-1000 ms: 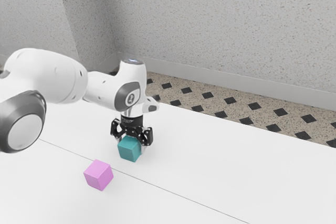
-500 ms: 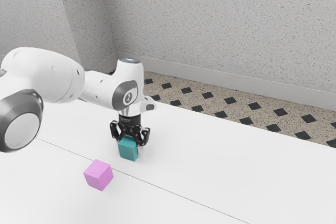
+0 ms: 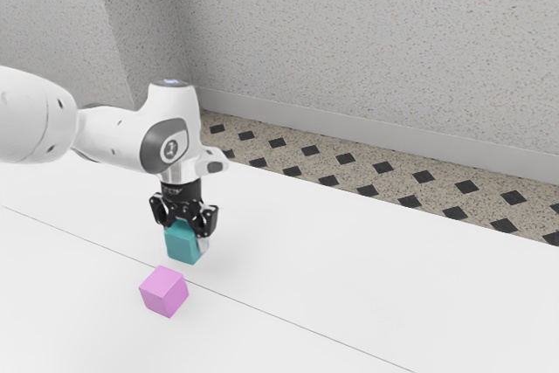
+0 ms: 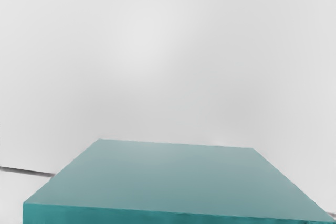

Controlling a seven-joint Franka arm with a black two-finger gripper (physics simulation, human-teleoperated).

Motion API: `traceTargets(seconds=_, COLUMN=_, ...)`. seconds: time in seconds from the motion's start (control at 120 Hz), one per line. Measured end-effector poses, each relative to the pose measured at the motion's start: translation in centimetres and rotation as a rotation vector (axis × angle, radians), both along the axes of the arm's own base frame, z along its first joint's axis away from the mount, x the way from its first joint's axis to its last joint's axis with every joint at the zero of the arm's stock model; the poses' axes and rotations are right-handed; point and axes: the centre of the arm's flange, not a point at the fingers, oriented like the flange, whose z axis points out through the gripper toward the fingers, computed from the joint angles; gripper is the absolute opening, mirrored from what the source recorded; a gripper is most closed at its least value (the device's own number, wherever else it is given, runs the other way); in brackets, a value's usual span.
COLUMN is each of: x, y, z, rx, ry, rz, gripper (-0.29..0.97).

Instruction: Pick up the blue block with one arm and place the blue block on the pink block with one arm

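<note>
One step of two looks complete: the gripper [image 3: 185,229] is clenched on the blue block [image 3: 183,246], its two black fingers pressing opposite side faces. The block hangs directly beneath the hand and appears lifted clear of the white table [image 3: 376,286].

Outstanding: the carry and the placement. The pink block [image 3: 164,293] rests on the table, lower than the gripper and near it, offset toward the exterior camera and not yet underneath. The two blocks are apart.

Orientation: the blue block [image 4: 173,182] is a cube, so no long axis is evident. Its top face, close under the hand in the wrist view, looks level, with the side faces upright. Whether its edges sit square to those of the pink block cannot be determined
</note>
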Motion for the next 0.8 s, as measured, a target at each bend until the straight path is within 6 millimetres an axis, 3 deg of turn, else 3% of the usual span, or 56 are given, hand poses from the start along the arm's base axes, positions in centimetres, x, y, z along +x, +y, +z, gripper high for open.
traceTargets(seconds=0.3, x=-2.4, y=-0.1, z=0.3, rx=-0.035, ry=0.013, rz=-0.043, gripper=0.38)
traceTargets(seconds=0.583, x=-4.5, y=0.5, z=1.9, rx=-0.088, ry=0.002, rz=-0.112, gripper=0.38)
traceTargets(seconds=0.8, x=-6.5, y=1.7, z=1.8, rx=-0.079, ry=0.069, rz=-0.147, gripper=0.38)
